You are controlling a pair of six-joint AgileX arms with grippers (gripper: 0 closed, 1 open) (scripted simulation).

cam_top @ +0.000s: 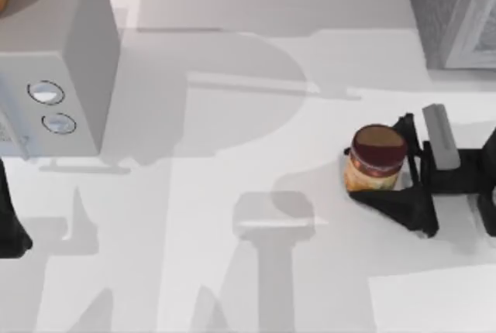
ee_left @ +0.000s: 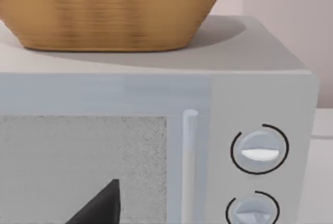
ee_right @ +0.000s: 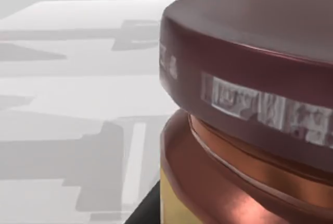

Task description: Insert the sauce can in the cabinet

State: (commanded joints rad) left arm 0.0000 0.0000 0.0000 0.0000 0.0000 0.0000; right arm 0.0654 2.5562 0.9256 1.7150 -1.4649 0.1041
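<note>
Fingers of the right gripper: black, spread either side of the small upright sauce can with maroon-brown round lid and orange-yellow label, one at its far side, one at its near side. Whether the pads press the label cannot be told.

Sauce can: stands on the white table, right of centre, long axis vertical, lid up. Right wrist view shows the lid rim with a pale printed band and the coppery shoulder very close; its base is cut off.

Large dark grey speckled cabinet with paler framed front: at the table's far right corner, cut by the frame edges, well apart from the can. Bare table lies between them.

Smooth light-grey box with two round dials: far left, cut by the frame edge. Left wrist view shows its speckled window, upright handle and dials, with a woven tan basket on top.

Open room: wide bare table across the centre and near side, crossed by shadows.

Left gripper: one dark fingertip before the box's window; finger state cannot be told. Left arm: parked at the left edge.
</note>
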